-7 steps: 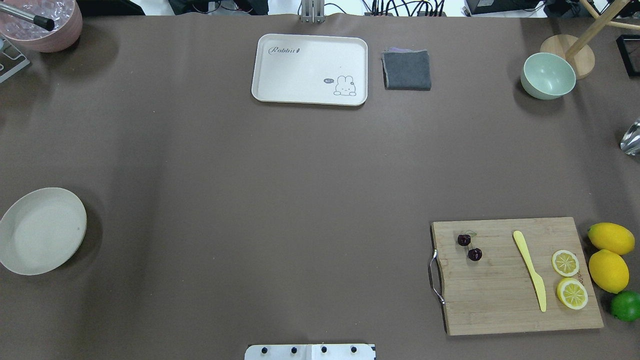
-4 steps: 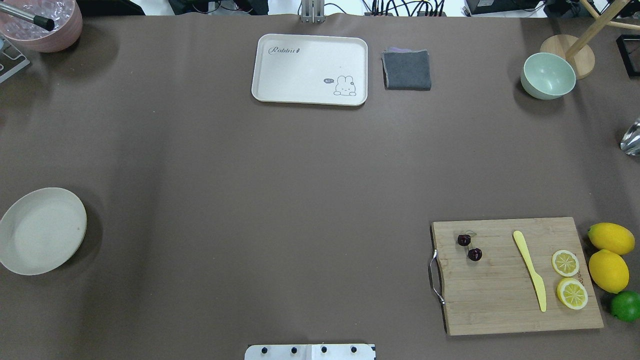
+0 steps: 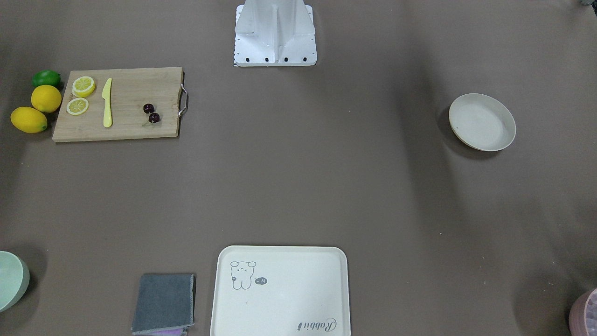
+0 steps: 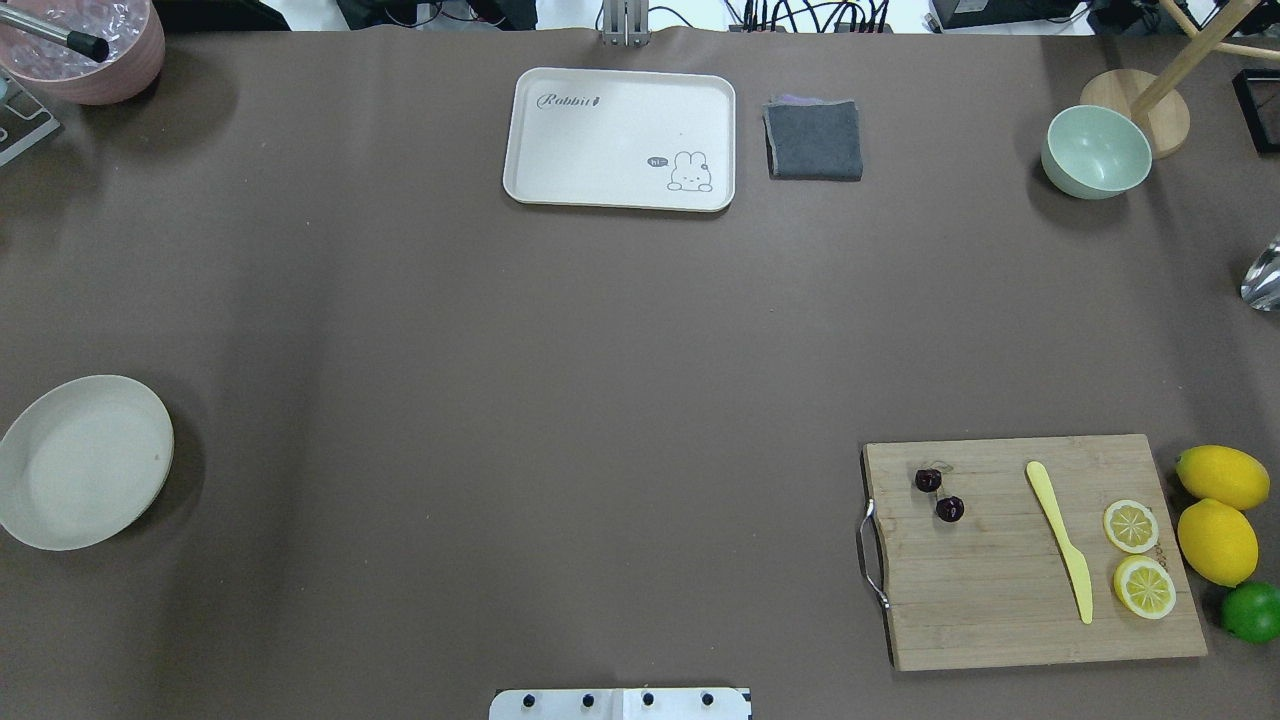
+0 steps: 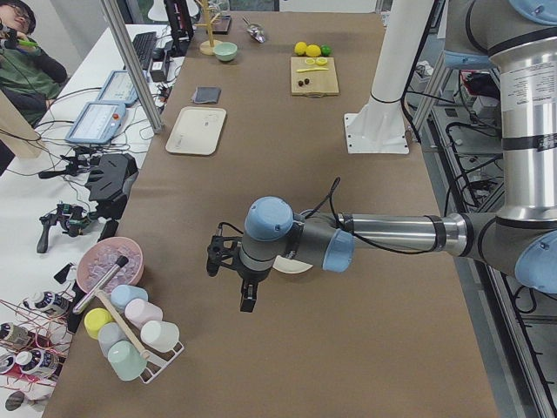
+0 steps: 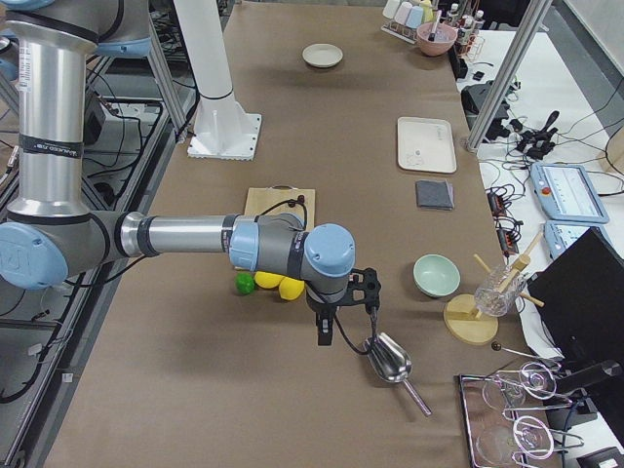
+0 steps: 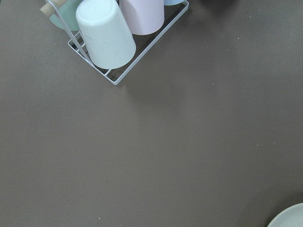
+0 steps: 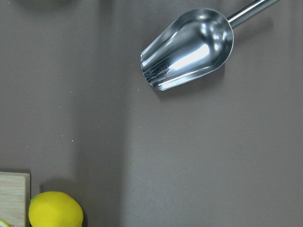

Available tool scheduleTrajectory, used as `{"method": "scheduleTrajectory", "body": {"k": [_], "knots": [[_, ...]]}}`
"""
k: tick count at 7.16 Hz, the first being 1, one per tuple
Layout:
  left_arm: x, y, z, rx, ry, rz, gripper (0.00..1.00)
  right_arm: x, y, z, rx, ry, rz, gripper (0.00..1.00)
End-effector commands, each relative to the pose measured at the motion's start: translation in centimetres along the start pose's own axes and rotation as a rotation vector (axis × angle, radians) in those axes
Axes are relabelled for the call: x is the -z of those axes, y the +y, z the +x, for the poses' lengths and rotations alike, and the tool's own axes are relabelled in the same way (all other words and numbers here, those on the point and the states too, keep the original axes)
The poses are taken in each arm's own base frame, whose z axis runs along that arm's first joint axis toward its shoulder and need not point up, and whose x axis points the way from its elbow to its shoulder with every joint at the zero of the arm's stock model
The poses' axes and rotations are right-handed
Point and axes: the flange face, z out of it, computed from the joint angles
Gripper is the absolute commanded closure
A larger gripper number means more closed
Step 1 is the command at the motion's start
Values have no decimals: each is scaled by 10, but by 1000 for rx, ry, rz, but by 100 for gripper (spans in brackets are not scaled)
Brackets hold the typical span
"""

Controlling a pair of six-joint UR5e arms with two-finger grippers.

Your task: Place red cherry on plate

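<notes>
The red cherry (image 4: 949, 509) (image 3: 154, 117), a pair of dark fruits, lies on the wooden cutting board (image 4: 1000, 600) near its handle end. Far across the table, at its left end, sits the plate (image 4: 90, 462) (image 3: 482, 122), with nothing on it. Neither gripper shows in the overhead or front views. In the left side view my left gripper (image 5: 235, 274) hangs over the table beside the plate. In the right side view my right gripper (image 6: 341, 307) hovers past the lemons, close to a metal scoop (image 8: 189, 47). I cannot tell whether either gripper is open or shut.
The board also holds a yellow knife (image 4: 1060, 540) and two lemon halves (image 4: 1131, 526). Two lemons (image 4: 1218, 540) and a lime (image 4: 1252, 611) lie beside it. A cream tray (image 4: 620, 138), a grey cloth (image 4: 814, 140) and a mint bowl (image 4: 1096, 152) sit at the far side. A cup rack (image 7: 113, 33) stands near my left wrist.
</notes>
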Motion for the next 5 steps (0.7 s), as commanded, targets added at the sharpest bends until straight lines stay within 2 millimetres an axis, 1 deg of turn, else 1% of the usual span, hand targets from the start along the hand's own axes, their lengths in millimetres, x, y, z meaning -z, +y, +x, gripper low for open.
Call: {"method": "scheduleTrajectory", "body": {"k": [1, 2, 4, 5], "knots": [[-2, -1, 0, -5, 2, -1, 2, -1, 1, 1, -2, 0, -2, 0], [-2, 0, 3, -14, 3, 2, 2, -2, 1, 1, -6, -2, -4, 0], [-5, 6, -1, -32, 7, 23, 2, -2, 3, 1, -7, -4, -4, 0], [-6, 9, 3, -48, 22, 27, 2, -2, 5, 2, -10, -4, -3, 0]]}}
